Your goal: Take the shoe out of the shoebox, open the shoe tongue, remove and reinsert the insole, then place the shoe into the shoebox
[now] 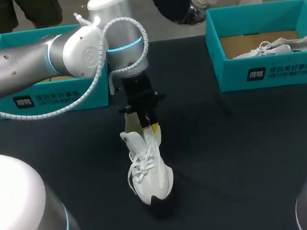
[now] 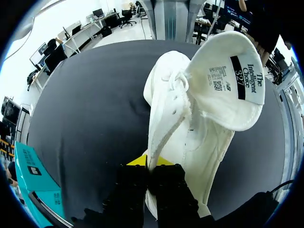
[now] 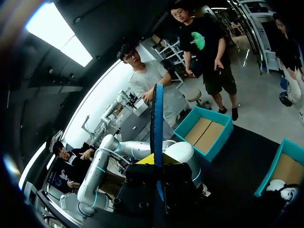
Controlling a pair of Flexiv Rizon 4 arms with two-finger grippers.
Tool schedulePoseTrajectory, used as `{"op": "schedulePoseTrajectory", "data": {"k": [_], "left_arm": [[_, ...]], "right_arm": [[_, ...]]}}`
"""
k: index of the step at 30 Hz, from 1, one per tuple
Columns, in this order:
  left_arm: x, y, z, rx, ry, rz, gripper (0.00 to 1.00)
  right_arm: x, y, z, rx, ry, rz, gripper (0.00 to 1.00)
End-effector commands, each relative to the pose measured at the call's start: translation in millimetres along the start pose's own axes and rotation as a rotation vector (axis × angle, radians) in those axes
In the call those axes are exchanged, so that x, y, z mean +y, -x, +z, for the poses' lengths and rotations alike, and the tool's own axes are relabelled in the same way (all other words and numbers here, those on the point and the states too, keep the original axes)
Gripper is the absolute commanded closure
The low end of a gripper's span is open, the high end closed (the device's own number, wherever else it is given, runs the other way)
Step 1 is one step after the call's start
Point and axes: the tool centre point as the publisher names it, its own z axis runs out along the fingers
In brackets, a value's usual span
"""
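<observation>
Looking down in the head view, I find the white shoe on the dark table, my left gripper pinching its heel collar; I judge it light and soft-walled, safest taken at that firmer rim. In the left wrist view the fingers are closed almost together on the collar wall, and the tongue is folded outward. In the right wrist view my right gripper clamps a thin blue sheet edge-on, probably the flexible insole.

On the dark table stood a white shoe near the middle, with a left shoebox and a right shoebox behind.
</observation>
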Motion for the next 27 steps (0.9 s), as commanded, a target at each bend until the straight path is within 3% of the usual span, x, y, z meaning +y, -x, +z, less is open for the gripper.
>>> {"op": "schedulePoseTrajectory", "data": {"k": [1,27], "left_arm": [[-3,8.6,-5,0.002,0.004,-0.001,1.00],[-17,26.4,20,0.031,0.030,0.050,1.00]], "right_arm": [[4.8,-2.3,1,-0.005,-0.008,0.003,1.00],[4.1,-5.0,1,-0.012,-0.001,0.009,1.00]]}}
